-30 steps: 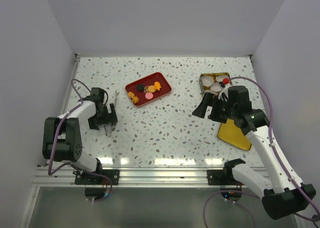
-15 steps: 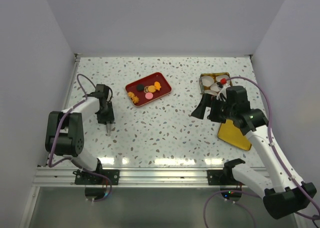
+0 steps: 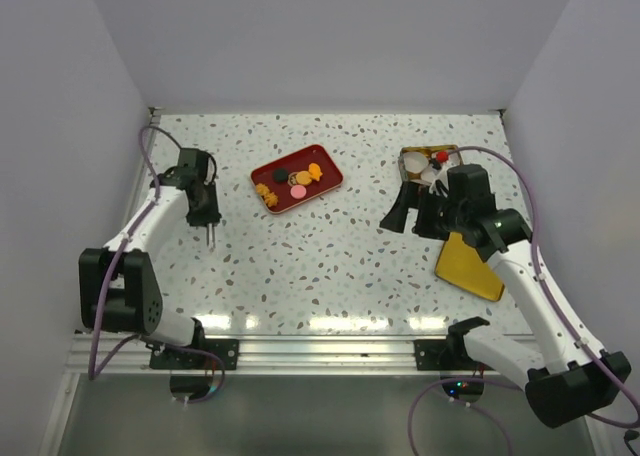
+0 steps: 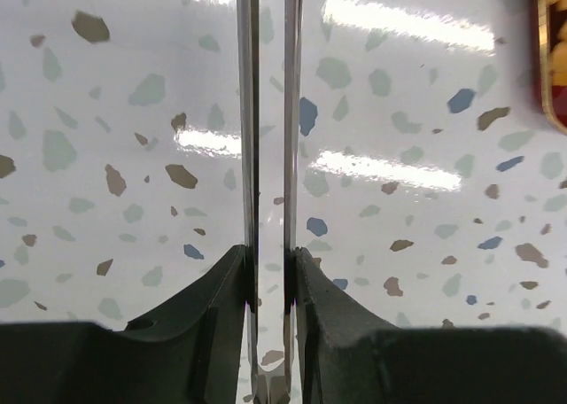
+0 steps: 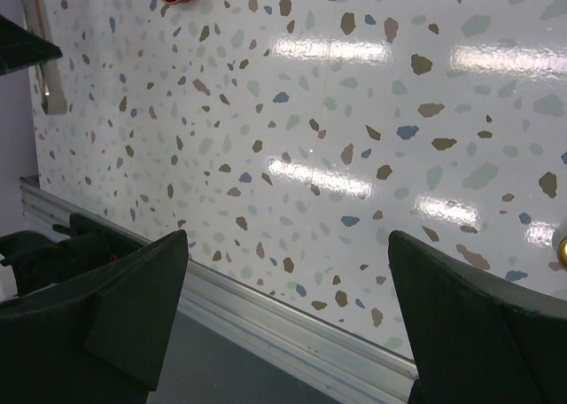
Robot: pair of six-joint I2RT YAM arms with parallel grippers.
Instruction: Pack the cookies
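Note:
Several small cookies point(image 3: 292, 179), orange, dark and one pink, lie on the red tray point(image 3: 325, 184) at the back middle. My left gripper point(image 3: 205, 216) point(image 4: 270, 258) is shut on a pair of metal tongs point(image 3: 212, 238) point(image 4: 247, 112), left of the tray. The two blades run forward between the fingers, a narrow gap between them. My right gripper point(image 3: 404, 214) point(image 5: 288, 315) is open and holds nothing. It hangs above the table just in front of the gold tin point(image 3: 407, 156). The tin holds white paper cups point(image 3: 431, 175).
A yellow lid point(image 3: 468, 266) lies flat at the right, partly under the right arm. The tray's edge point(image 4: 549, 67) shows at the far right of the left wrist view. The table's metal front rail point(image 5: 266, 293) crosses the right wrist view.
My left gripper has shut on the tongs and carried them toward the back of the table. The right gripper has shifted slightly back and stays open.

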